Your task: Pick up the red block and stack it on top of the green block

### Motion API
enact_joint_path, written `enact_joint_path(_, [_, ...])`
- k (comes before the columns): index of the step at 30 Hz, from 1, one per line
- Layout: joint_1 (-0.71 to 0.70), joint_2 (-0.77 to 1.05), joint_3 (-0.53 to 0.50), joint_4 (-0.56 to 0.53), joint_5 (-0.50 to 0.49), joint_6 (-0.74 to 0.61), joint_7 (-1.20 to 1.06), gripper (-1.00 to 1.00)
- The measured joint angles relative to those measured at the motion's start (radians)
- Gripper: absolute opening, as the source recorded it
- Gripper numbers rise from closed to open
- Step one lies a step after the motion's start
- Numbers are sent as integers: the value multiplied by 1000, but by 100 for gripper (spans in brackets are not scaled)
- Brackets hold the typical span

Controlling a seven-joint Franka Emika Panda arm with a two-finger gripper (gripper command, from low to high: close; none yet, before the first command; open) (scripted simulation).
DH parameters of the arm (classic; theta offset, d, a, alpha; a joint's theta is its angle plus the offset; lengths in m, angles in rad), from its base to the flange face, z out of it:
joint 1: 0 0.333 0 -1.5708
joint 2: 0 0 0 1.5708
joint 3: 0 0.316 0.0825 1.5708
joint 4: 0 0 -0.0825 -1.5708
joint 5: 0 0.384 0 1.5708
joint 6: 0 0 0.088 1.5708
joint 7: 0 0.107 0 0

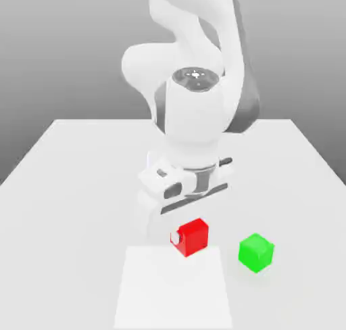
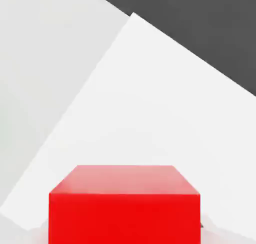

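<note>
In the exterior view the red block [image 1: 194, 235] is at the far edge of a brighter white patch on the table. My gripper [image 1: 190, 238] comes down on it from above and is shut on it, with one white fingertip [image 1: 176, 238] pressed to the side facing the exterior view's left. I cannot tell whether the block rests on the table or hangs just off it. The green block [image 1: 256, 252] stands alone on the table, about a block's width away toward the exterior view's right. The hand view has the red block [image 2: 125, 208] close up.
The white table [image 1: 81, 180] stretches wide around both blocks. A brighter square patch [image 1: 172, 291] lies at its near edge, under and in front of the red block. The arm's bulky white body [image 1: 196, 119] stands over the table's middle, behind the blocks.
</note>
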Motion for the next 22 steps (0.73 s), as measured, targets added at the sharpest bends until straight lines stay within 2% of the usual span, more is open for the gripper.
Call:
enact_joint_path(12, [179,-83,139,-33,81,-41,109,-100])
enact_joint_path(19, [177,126,134,-27,-36,158,205,-100])
enact_joint_path(20, [180,143,129,-26,-49,174,214,100])
enact_joint_path(22, [180,143,129,-26,-49,174,214,100])
